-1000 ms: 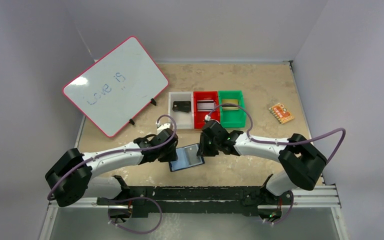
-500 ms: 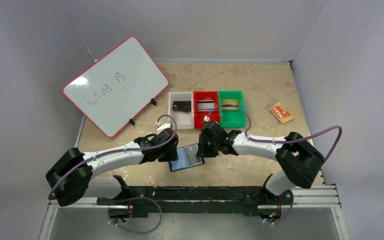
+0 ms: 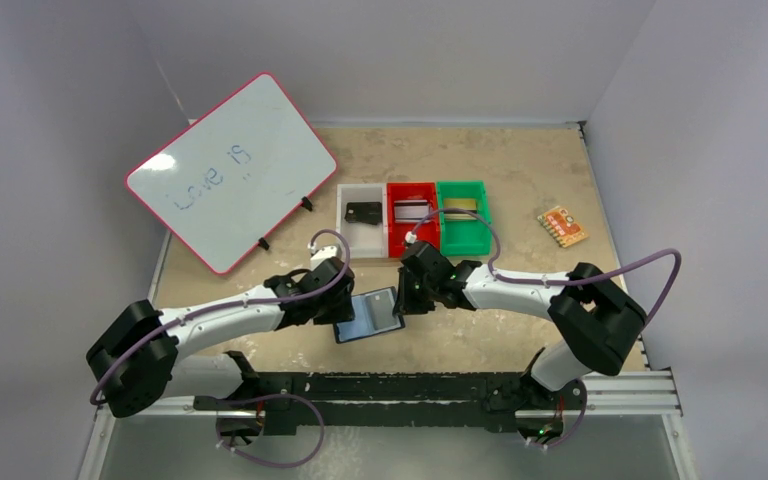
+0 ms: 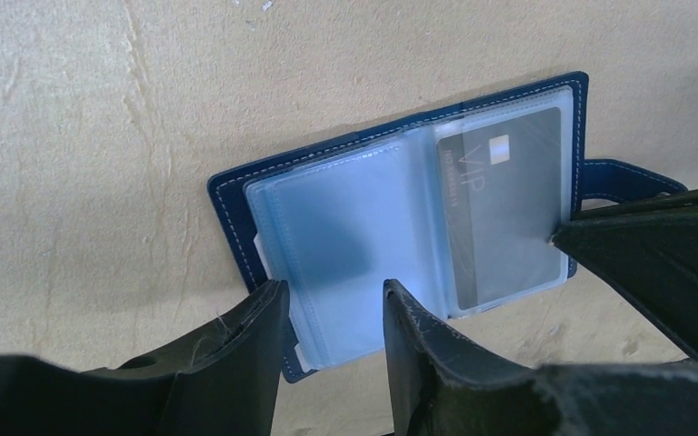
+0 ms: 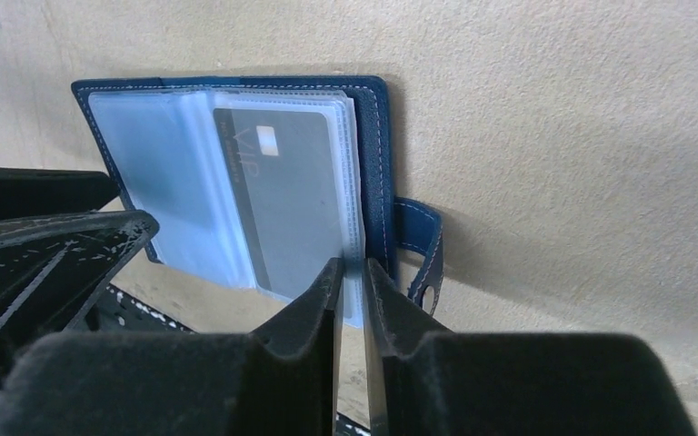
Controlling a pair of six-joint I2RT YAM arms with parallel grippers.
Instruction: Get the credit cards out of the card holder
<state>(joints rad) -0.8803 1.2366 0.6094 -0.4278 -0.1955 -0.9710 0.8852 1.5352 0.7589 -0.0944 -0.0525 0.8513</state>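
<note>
The navy-blue card holder (image 3: 368, 316) lies open on the table between my two grippers, its pale blue plastic sleeves up. It shows in the left wrist view (image 4: 345, 227) and the right wrist view (image 5: 173, 173). A grey "VIP" card (image 4: 504, 218) sits in the right-hand sleeve (image 5: 282, 191). My left gripper (image 3: 345, 308) is open, its fingers straddling the near edge of the left sleeve (image 4: 327, 295). My right gripper (image 3: 403, 300) is shut on the edge of the right sleeve stack (image 5: 353, 265), beside the snap tab (image 5: 418, 250).
White (image 3: 345, 235), red (image 3: 393, 240) and green (image 3: 480, 235) bins stand side by side behind the holder, each with a card-like item inside. A whiteboard (image 3: 230, 170) leans at the back left. An orange patterned piece (image 3: 562, 226) lies at the far right.
The card holder and both grippers have shifted slightly to the left. The right gripper has closed on the sleeve edge and the left stays open.
</note>
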